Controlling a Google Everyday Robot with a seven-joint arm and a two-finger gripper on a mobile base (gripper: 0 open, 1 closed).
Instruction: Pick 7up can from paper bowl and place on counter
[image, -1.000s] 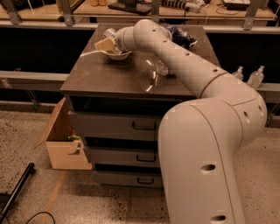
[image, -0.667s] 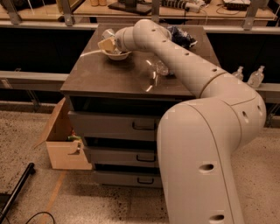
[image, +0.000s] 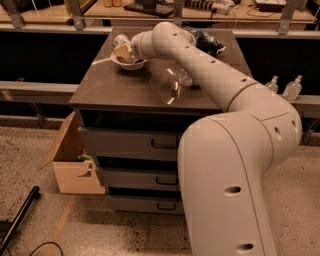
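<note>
The paper bowl (image: 129, 62) sits at the back left of the counter (image: 135, 87). My arm reaches across the counter from the right, and my gripper (image: 123, 51) is down over the bowl, covering most of its inside. A silvery round end with a bit of green, the 7up can (image: 120, 40), shows right at the gripper's far side, above the bowl's back rim. The rest of the can is hidden by the gripper.
A clear plastic bottle (image: 183, 78) lies on the counter under my arm. A dark crumpled bag (image: 207, 42) lies at the back right. An open cardboard box (image: 70, 160) stands on the floor to the left of the drawers. Two pump bottles (image: 292, 87) stand to the right.
</note>
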